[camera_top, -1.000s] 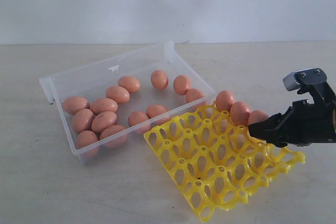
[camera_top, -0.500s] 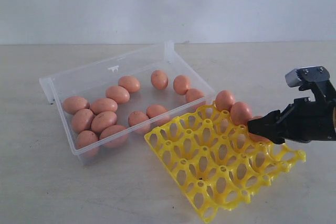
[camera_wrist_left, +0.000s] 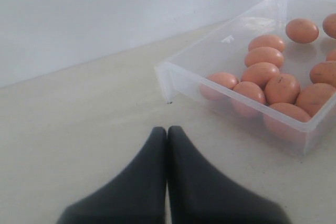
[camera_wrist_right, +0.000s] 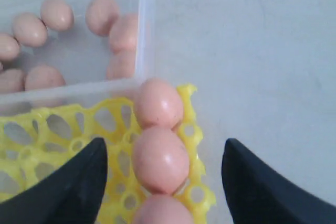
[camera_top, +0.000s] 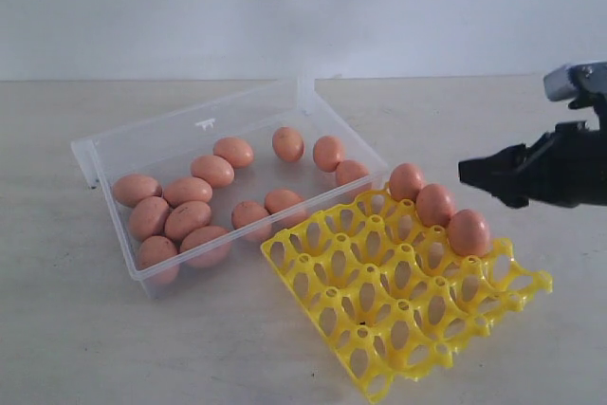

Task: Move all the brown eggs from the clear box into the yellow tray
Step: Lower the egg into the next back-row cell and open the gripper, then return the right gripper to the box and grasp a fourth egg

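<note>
I log clear box (camera_top: 171, 135): transparent, shallow, open-topped, left of centre. Thirteen brown eggs (camera_top: 212, 171) lie loose inside, orange-tan. Yellow tray (camera_top: 379, 329): lattice, near right, far-left corner touching box. Three seated eggs (camera_top: 435, 204) in row along far-right edge.

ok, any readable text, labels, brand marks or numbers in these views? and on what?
No readable text in any view.
clear box: one small whitish mark on its clear plastic, too small and blurred to read; cannot tell if it is lettering.
yellow tray: no label or number visible.
brown eggs: faint speckles only, no stamps.
</note>
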Tool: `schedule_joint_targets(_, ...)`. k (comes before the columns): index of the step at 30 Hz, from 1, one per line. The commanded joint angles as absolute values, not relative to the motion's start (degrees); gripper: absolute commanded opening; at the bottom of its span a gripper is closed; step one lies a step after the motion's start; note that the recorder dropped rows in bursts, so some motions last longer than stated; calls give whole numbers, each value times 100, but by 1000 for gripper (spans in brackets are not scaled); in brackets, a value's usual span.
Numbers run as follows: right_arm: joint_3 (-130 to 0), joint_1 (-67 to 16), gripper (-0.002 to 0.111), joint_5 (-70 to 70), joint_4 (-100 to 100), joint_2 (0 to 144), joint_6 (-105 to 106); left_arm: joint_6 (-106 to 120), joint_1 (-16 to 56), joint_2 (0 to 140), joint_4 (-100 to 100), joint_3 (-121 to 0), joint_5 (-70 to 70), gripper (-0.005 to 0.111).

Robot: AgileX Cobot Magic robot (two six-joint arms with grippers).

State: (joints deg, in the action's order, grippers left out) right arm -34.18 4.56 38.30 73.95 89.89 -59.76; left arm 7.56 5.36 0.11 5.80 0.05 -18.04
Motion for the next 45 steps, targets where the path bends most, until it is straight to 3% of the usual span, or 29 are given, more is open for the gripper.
schedule_joint_targets(1,-3689,412,60,4067,7072,8207,-6360,758,532,0,536,0,-1756,-4)
schedule_joint_targets(4,-3965,262,49,4328,6546,7878,-6626,758,532,0,536,0,-1756,-4)
schedule_joint_targets(9,-4738,-468,0,4661,6482,7591,-6731,758,532,0,536,0,-1756,-4)
schedule_joint_targets(13,-5327,-1469,0,4283,6508,7605,-6610,758,532,0,536,0,-1756,-4)
schedule_joint_targets(17,-5694,-2724,0,2649,6533,7630,-5355,758,532,0,536,0,-1756,-4)
schedule_joint_targets(19,-5871,-3402,0,1132,6533,7721,-4608,758,532,0,536,0,-1756,-4)
schedule_joint_targets(23,-6666,-4678,0,-3284,6285,8567,-3777,758,532,0,536,0,-1756,-4)
schedule_joint_targets(26,-7611,-4771,0,-5070,4596,9434,-1891,758,532,0,536,0,-1756,-4)
schedule_joint_targets(32,-10004,-4294,0,-6442,157,10908,704,758,532,0,536,0,-1756,-4)
schedule_joint_targets(37,-11630,-4113,1,-6989,-542,11967,790,758,532,0,536,0,-1756,-4)
schedule_joint_targets(39,-12075,-4113,11,-6996,-500,12319,821,758,532,0,536,0,-1756,-4)
schedule_joint_targets(43,-12291,-4113,43,-6996,-313,12814,844,758,532,0,536,0,-1756,-4)
schedule_joint_targets(45,-12291,-4113,53,-6996,-56,12961,611,758,532,0,536,0,-1756,-4)
